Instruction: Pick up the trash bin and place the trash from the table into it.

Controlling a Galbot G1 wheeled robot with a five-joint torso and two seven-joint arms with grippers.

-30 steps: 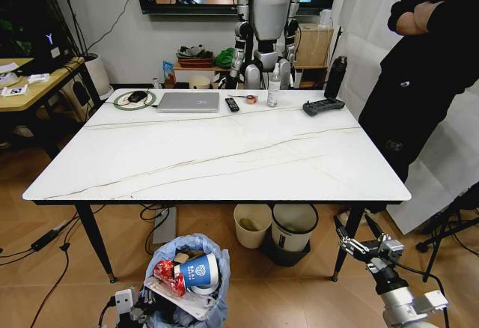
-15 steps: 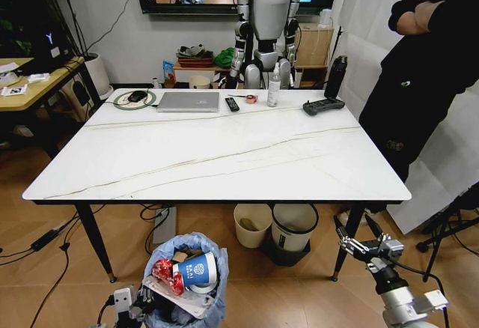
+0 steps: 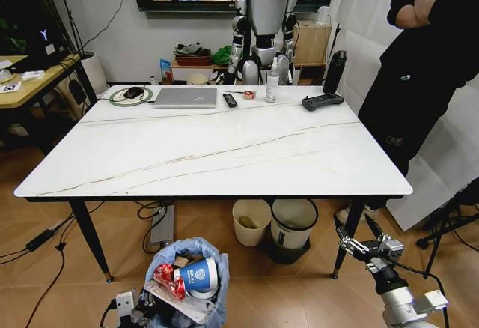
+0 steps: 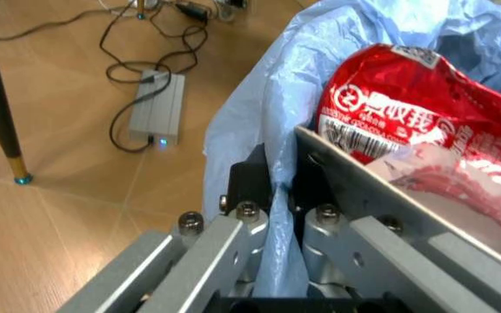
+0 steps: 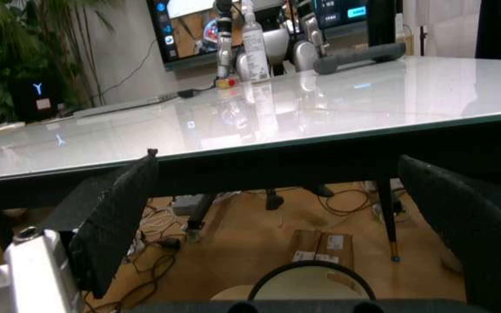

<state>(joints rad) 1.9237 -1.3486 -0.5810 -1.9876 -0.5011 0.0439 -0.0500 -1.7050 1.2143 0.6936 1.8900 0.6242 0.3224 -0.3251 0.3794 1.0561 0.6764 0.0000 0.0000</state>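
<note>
Now the whole scene has slid a little in the head view compared with a moment back: the counter [image 3: 217, 156] sits higher and wider in the picture and the wall screen is cut higher, so it is the robot's head or body that has shifted, not the furniture. Nothing on the marble top has moved; the silver laptop [image 3: 185, 98] and the black remote [image 3: 230, 100] lie at the far edge as they did, and I see no litter left on the white surface.

The trash bin [image 3: 185, 283], with its crinkled blue liner, stands low on the floor in front of the counter, on the robot's left, in much the same place as before. It is full: the blue paper cup [image 3: 199, 276] and the red wrapper [image 3: 164, 275] sit on top.

The left gripper [image 4: 273, 195] holds the bin, its jaws pinched shut over the blue bag at the rim, as the left wrist view shows. The right gripper [image 3: 364, 243] hangs idle near the counter's right front leg, jaws spread apart.

To my eye the clearing looks done.
</note>
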